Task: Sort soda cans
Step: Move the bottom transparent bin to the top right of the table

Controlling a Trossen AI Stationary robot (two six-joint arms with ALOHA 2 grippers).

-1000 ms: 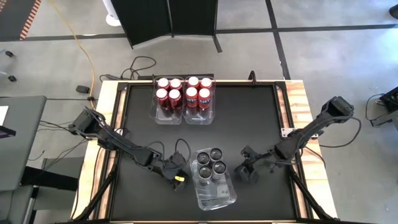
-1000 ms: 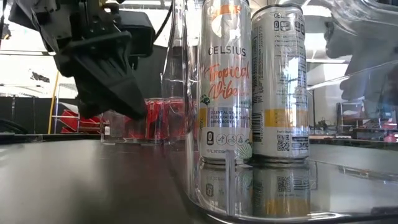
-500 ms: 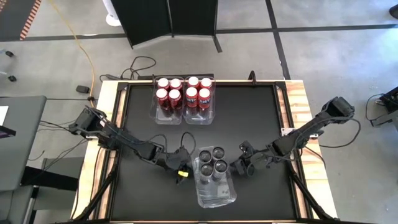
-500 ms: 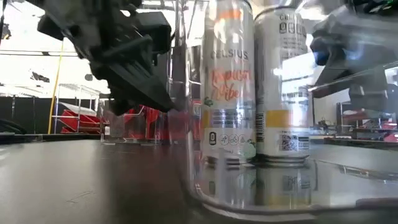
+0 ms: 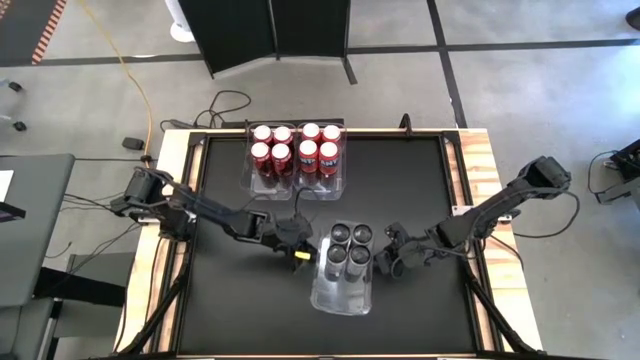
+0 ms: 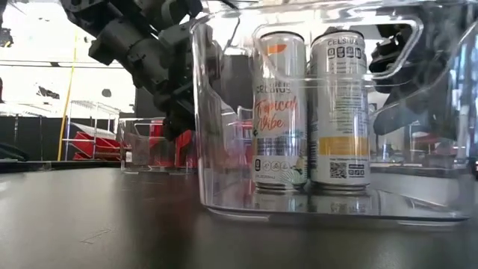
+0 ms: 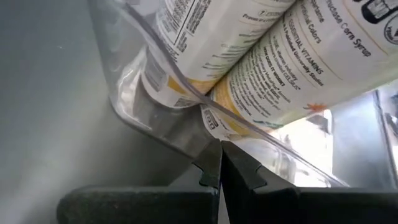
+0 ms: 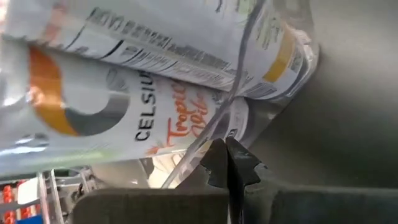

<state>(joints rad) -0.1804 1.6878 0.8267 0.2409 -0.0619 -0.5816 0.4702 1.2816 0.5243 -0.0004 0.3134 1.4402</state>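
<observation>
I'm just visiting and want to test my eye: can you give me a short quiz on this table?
1. How many red cans stand at the far edge?
2. True or false: the left hand and right hand flank the near bin.
3. The near bin holds: A) two silver cans B) four silver cans C) none.

Key: 1. eight; 2. true; 3. B.

Silver soda cans (image 6: 310,112) in clear bin (image 6: 224,202): "CELSIUS" brand, "Tropical Vibe" in orange script on the left-hand can. Left wrist view: "ESSENTIAL VITAMINS", "Corn Syrup" fragments on can side (image 7: 323,68). Other small print unreadable.
</observation>
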